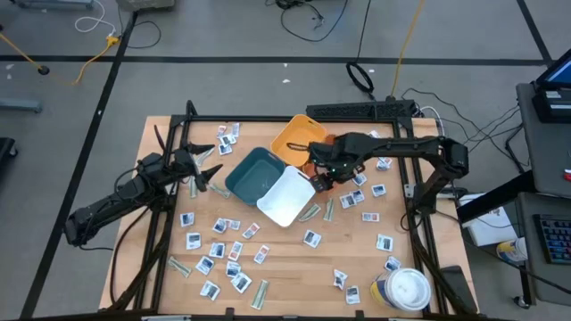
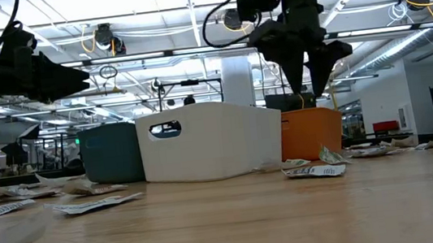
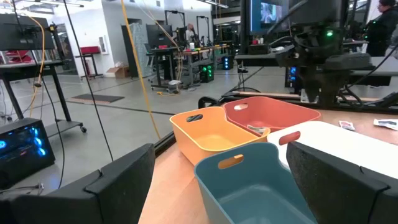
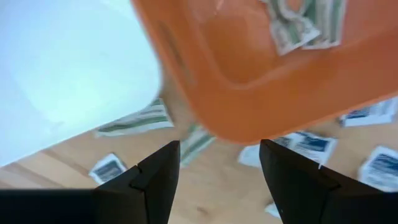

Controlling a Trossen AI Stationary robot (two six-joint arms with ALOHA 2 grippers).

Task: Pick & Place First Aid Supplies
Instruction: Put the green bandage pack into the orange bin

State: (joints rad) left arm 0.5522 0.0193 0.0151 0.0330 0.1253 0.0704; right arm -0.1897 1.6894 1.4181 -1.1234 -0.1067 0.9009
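A: right gripper (image 4: 217,171)?
B: my fingers part-open, empty, over orange bin (image 4: 261,81) edge; green strip (image 4: 196,143) on table between my tips; move toward the front, clear the rim, descend, pinch

A: left gripper (image 3: 217,186)?
B: wide open, waiting by teal bin (image 3: 261,186)

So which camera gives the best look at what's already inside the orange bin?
The right wrist view: it looks down into the orange bin and shows a grey-green wrapped strip lying inside. In the high view the right arm covers the bin; the low view shows only its outer wall; the left wrist view sees it far off, contents unclear.
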